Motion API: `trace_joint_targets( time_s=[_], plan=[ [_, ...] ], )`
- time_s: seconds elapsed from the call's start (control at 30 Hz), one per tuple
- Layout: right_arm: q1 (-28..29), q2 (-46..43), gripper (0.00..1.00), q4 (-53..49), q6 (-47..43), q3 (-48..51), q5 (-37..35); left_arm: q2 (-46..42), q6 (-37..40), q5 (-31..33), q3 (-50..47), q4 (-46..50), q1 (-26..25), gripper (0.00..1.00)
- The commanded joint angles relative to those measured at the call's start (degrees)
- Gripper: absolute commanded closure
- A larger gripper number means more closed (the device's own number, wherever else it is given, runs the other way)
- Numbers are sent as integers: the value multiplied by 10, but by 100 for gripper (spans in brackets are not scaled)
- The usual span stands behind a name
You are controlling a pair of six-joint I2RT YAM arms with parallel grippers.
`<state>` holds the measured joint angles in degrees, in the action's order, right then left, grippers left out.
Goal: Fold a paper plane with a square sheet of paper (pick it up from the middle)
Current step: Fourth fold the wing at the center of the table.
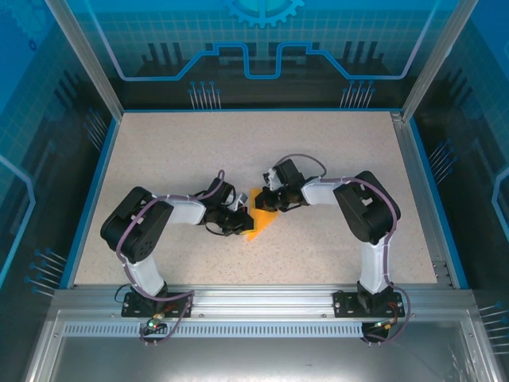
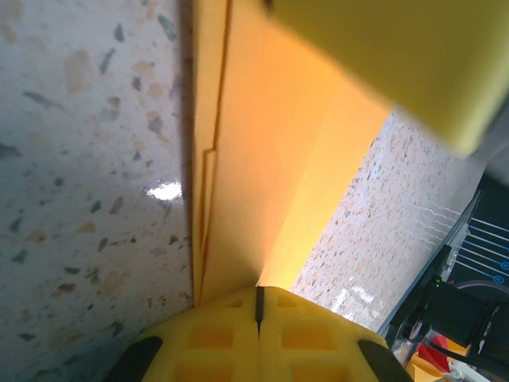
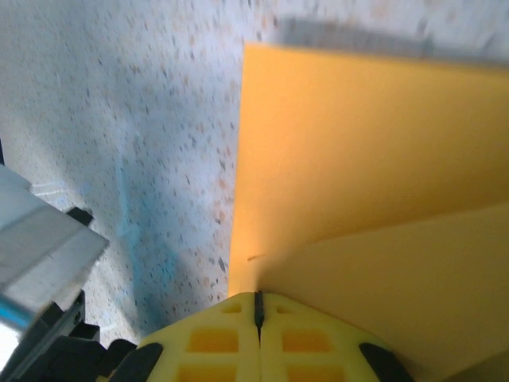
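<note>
The left claw (image 2: 258, 290) is pressing its yellow fingers (image 2: 215, 338) tightly together and pinching the near end of the sheet of paper (image 2: 270, 175). The paper is running straight ahead from the tips as a creased orange-yellow panel, with layered edges showing along its left side. The speckled table (image 2: 87, 159) is showing just to the left of the paper. Past the paper's far end, a blurred yellow shape (image 2: 398, 56) that I cannot identify is crossing over it. The right claw (image 3: 258, 296) is likewise clamping its fingers on the same paper, which is spreading ahead and to the right of its tips. From above, both claws are meeting nose to nose over the paper at the table's middle.
</note>
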<state>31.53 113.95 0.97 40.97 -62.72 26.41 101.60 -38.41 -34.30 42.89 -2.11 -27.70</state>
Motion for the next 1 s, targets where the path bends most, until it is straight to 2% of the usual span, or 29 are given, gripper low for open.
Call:
trace_joint_targets(
  time_s=[0.0,0.17,0.3,0.43,0.63,0.83,0.97],
  plan=[
    [-16,-52,92,-10,-29,-16,-18,10,14,49,-30,78,-4,98],
    [-21,-111,91,-49,-58,4,-43,7,13,55,-32,74,-4,98],
    [-20,-116,93,-46,-59,28,-34,4,8,57,-36,65,-4,99],
    [-3,-96,96,-21,-59,34,8,3,1,57,-37,60,-4,99],
    [10,-50,98,-14,-60,21,18,7,-10,56,-39,51,-3,99],
    [-1,2,98,-7,-57,0,3,11,-7,56,-41,53,-4,100],
    [-11,28,98,-29,-59,-21,-44,11,-3,60,-45,58,-4,100]
  ],
)
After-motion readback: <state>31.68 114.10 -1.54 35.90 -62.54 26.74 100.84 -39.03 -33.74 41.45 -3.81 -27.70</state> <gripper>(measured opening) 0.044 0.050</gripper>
